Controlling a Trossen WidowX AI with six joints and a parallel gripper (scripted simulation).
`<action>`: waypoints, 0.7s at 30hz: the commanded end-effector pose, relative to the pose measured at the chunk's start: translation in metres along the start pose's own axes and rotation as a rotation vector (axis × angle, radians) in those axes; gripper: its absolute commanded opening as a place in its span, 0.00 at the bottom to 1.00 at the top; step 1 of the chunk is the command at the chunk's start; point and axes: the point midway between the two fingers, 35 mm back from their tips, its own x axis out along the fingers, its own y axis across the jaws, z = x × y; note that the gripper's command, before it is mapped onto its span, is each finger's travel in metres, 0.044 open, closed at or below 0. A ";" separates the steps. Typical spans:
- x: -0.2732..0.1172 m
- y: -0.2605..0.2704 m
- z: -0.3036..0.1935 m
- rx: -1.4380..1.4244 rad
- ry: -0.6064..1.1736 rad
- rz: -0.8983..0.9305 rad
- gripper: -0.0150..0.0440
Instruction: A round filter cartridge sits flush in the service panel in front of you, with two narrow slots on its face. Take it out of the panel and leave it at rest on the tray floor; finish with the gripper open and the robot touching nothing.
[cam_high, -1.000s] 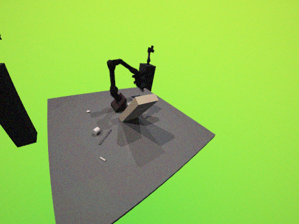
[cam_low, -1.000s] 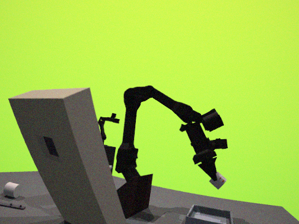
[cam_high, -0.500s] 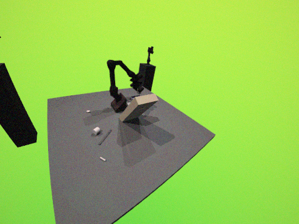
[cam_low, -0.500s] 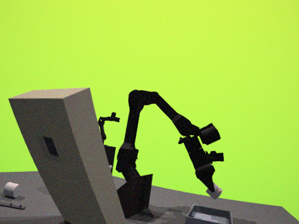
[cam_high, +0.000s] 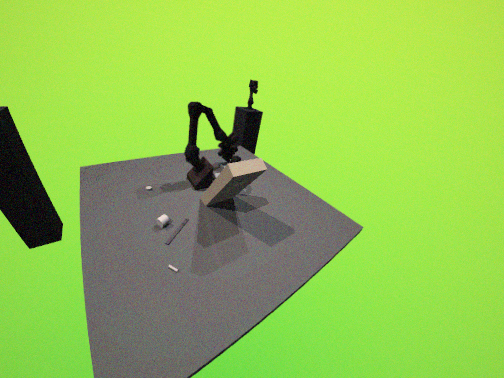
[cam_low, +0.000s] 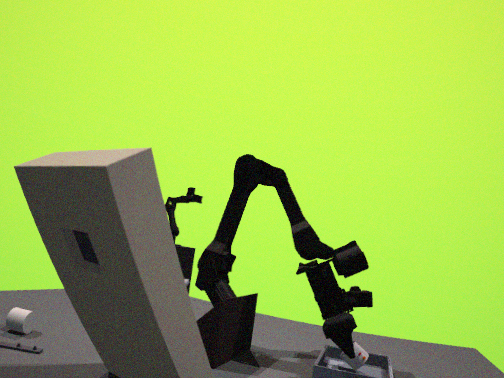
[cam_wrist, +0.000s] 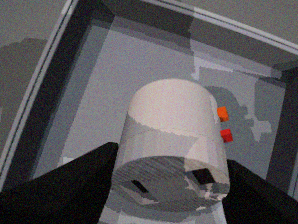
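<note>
The white round filter cartridge (cam_low: 360, 354) (cam_wrist: 170, 120) is held between the fingers of my gripper (cam_low: 353, 356) (cam_wrist: 170, 160), which is shut on it. Its slotted face is toward the wrist camera, and an orange and a red tab show on its right side. The grey tray (cam_low: 389, 361) (cam_wrist: 31, 107) is directly below, and the cartridge is tilted, low at or inside the walls. Whether its lower end touches the tray floor cannot be told. The service panel (cam_high: 217, 186) (cam_low: 150, 240) leans away from the gripper; its front face is hidden in the top and exterior views.
A white cylinder (cam_high: 163, 220) (cam_low: 19, 320), a dark bar (cam_high: 177, 231) (cam_low: 20, 346), a small white rod (cam_high: 173, 268) and a small white disc (cam_high: 149, 188) lie on the table. A second small arm stands on a dark pedestal (cam_high: 247, 127) behind.
</note>
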 end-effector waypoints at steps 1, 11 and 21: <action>-0.002 0.000 0.002 -0.001 -0.004 0.000 0.34; -0.002 0.000 0.002 -0.001 -0.004 0.000 0.79; -0.022 0.000 0.017 0.000 -0.004 0.000 1.00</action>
